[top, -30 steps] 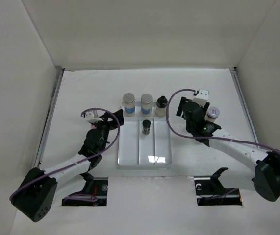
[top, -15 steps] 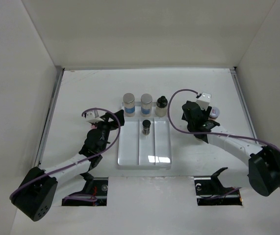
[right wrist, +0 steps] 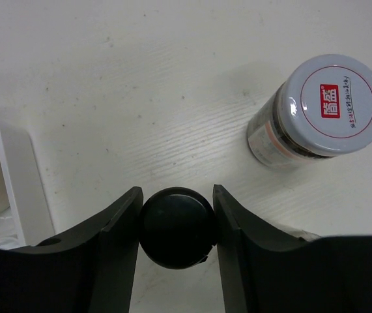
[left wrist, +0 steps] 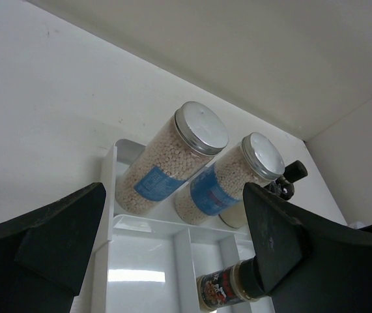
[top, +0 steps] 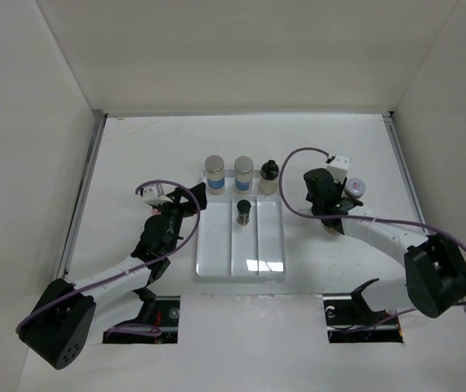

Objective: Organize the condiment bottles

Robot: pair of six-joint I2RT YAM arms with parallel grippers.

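Observation:
Two silver-lidded, blue-labelled jars (top: 215, 173) (top: 243, 173) and a small black-capped bottle (top: 268, 176) stand at the far end of the white tray (top: 216, 253). A dark-capped jar (top: 243, 212) stands in the middle compartment. In the right wrist view my right gripper (right wrist: 176, 191) is shut on the black cap of a bottle (right wrist: 176, 228) standing on the table right of the tray. A pale-lidded jar with a red label (right wrist: 326, 111) stands just beyond it, also in the top view (top: 355, 187). My left gripper (top: 185, 204) is open and empty, left of the tray.
White walls enclose the table on the left, back and right. The tray's right rim (right wrist: 16, 176) lies close to the left of my right gripper. In the left wrist view both blue-labelled jars (left wrist: 172, 163) (left wrist: 231, 179) and the dark-capped jar (left wrist: 234, 287) lie ahead.
My right wrist has turned and shifted a little next to the pale-lidded jar, and its arm has swung inward. The left arm and the jars in the tray have not moved.

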